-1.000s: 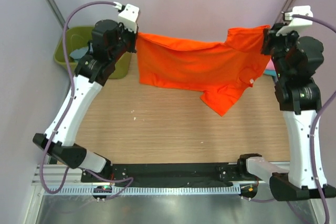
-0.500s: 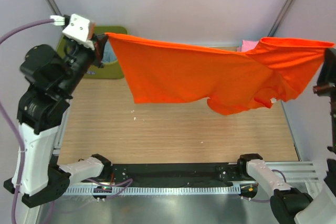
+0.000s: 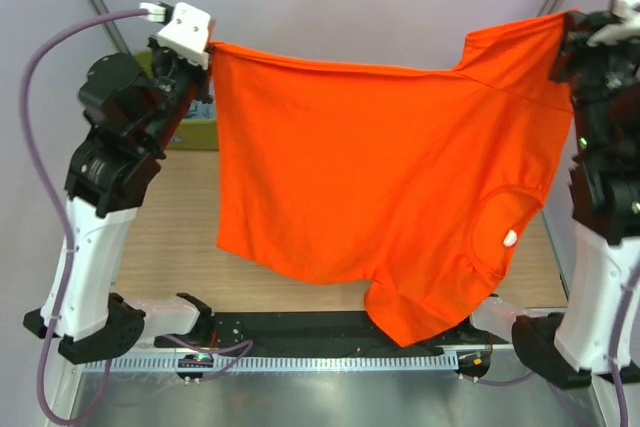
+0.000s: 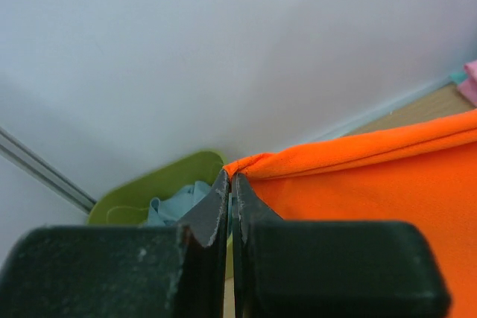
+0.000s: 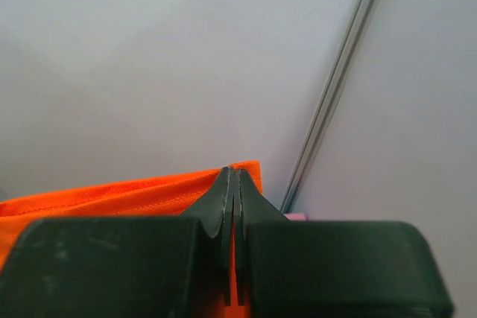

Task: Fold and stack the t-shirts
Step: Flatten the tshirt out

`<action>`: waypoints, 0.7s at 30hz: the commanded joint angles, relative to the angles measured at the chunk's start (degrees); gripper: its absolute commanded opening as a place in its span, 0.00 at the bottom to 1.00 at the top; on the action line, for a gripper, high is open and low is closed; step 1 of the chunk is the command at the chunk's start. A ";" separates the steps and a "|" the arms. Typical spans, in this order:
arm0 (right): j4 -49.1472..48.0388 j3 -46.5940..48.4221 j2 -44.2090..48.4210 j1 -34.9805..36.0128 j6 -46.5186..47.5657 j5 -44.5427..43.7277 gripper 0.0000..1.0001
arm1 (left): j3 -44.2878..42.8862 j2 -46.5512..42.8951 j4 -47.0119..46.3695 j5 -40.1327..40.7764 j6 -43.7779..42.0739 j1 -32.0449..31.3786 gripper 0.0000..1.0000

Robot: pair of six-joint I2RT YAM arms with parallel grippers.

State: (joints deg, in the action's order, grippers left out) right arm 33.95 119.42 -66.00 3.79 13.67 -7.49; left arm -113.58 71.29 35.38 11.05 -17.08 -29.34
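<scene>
Top view: the orange t-shirt [image 3: 370,187] hangs spread between the 2 arms, its top edge nearly straight and its lowest corner dangling over the near edge of the table [image 3: 170,237].

Left wrist: the left fingers [image 4: 215,210] are pinched together on 1 top corner, with the green tub [image 4: 141,191] behind.

Right wrist: the right fingers [image 5: 223,199] are clamped on the other corner, with the wall [image 5: 149,72] beyond.

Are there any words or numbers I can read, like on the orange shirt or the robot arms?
No words or numbers can be read in any view.
The orange t-shirt is plain; the small white tag by its collar is too small to read.
The green tub shows no label.
</scene>
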 commanded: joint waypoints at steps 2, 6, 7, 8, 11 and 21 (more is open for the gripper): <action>-7.15 -2.78 -2.55 0.08 1.18 -0.60 0.01 | 1.34 1.49 -3.21 2.84 -1.46 0.25 0.00; -6.97 -2.61 -1.60 0.08 1.44 -0.25 0.01 | 0.64 0.79 -2.77 2.49 -1.11 0.25 0.00; -6.36 -2.35 -1.16 0.08 1.79 -0.25 0.01 | 0.29 0.52 -2.42 2.40 -1.11 0.16 0.00; -5.75 -2.08 -0.72 0.08 2.15 -0.25 0.01 | 0.03 0.00 -1.98 2.31 -0.94 0.16 0.00; -1.89 -0.41 1.74 0.16 1.89 -0.69 0.01 | -0.59 -2.02 0.13 2.31 -0.67 0.16 0.00; 12.44 9.23 9.13 0.08 0.56 -3.94 0.01 | -0.58 -9.32 5.66 0.99 0.29 0.87 0.00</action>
State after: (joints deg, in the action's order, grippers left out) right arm 43.03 124.40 -56.75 3.79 14.06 -7.88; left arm -111.77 63.13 39.70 11.46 -16.82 -29.23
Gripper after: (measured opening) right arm 0.027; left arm 0.005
